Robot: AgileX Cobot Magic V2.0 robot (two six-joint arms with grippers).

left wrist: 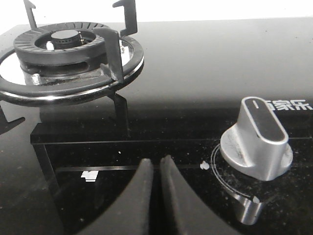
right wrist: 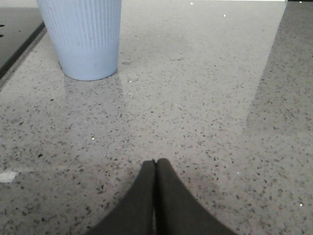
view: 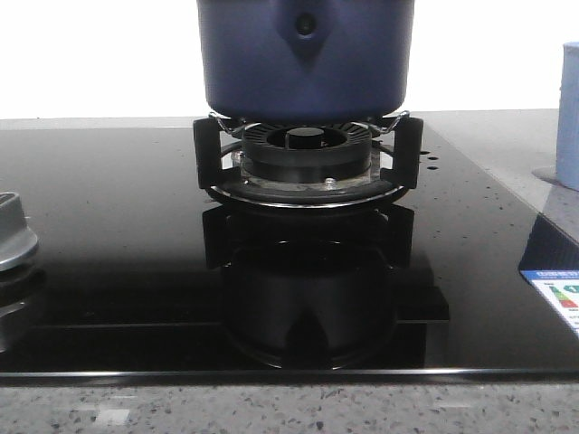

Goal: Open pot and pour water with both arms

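a kitchen: a black glass gas hob [view: 109, 226] set into a speckled stone tabletop [right wrist: 195, 122], with a burner [view: 308, 158] under a pot [view: 308, 54], a silver knob [left wrist: 257, 142] and a pale cup [right wrist: 83, 36].

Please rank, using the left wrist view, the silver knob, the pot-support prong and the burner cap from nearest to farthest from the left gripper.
1. Silver knob, just beyond the shut left gripper.
2. Pot-support prong, on the burner's near rim.
3. Burner cap, at the burner's centre.

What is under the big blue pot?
The pot sits on black metal prongs over a round gas burner, which stands on the shiny black stovetop. No flame shows. The pot's top is cut off, so its lid and inside stay unseen.
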